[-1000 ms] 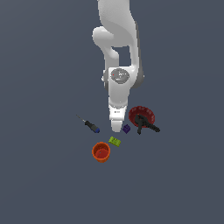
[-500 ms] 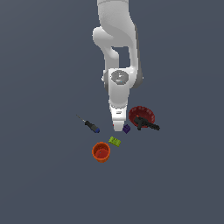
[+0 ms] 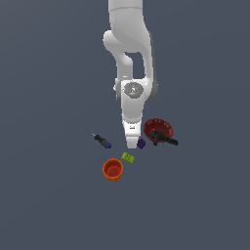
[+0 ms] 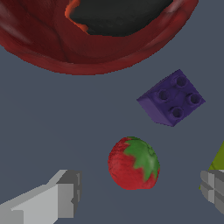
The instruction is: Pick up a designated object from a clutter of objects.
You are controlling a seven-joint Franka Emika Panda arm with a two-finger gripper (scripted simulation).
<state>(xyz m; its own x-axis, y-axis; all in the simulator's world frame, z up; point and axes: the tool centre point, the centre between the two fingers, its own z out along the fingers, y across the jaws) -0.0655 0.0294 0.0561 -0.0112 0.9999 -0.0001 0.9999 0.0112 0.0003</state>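
Strawberry sat right between the fingers

The gripper (image 4: 138,194) was open, red-green strawberry (image 4: 133,163) centred in the gap, purple cube (image 4: 172,97) beyond it.

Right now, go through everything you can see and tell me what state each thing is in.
Fingers: open, either side of the strawberry, not touching it.
Strawberry: lying on the floor, not gripped.
Purple block: studs up, tilted, loose.
Red bowl: upright, black tool resting in it.
Orange cup: upright, looks empty.
Green brick: lying flat.
Screwdriver: lying down.
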